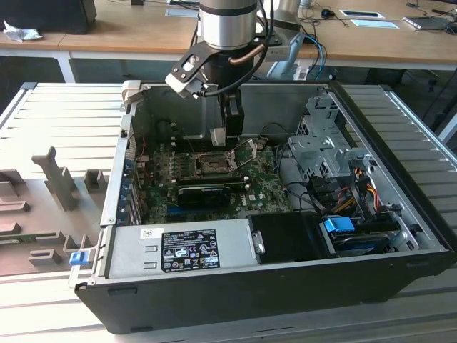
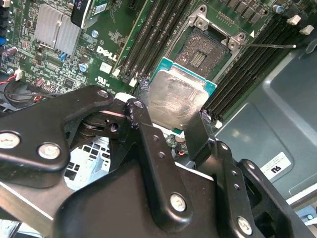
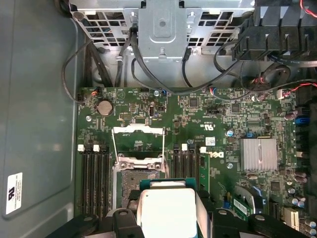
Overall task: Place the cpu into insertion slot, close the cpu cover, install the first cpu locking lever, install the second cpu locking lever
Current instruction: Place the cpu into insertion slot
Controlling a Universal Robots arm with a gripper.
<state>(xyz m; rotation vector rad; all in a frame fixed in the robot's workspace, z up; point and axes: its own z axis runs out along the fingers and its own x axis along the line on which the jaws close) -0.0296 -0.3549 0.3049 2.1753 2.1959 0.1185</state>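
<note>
A black sheet-metal computer case [image 1: 285, 296] lies open on its side, and most of its floor is taken up by a green circuit board [image 1: 268, 189] dense with small parts. A boxy silver power supply [image 1: 178, 246] sits along the near wall. The arm [image 1: 227, 21], a polished metal cylinder, reaches down into the case. Its matte black gripper [image 1: 227, 136] is studded with screw heads in both wrist views. On the board there is a ribbed silver heat sink [image 3: 258, 154], and rows of long black memory slots [image 3: 96, 183] flank the socket. The cpu cover [image 3: 138, 130], a thin silver frame with a square window, is swung up and open. This leaves the insertion slot [image 3: 130, 186] exposed as a dark, finely grained square inside a silver rim. The gripper's fingers [image 2: 198, 131] are clamped on opposite edges of the cpu [image 2: 178, 96], a flat square with a dull, scuffed silvery face on a teal base. The chip is held above the board just beside the open socket, not seated in it.
</note>
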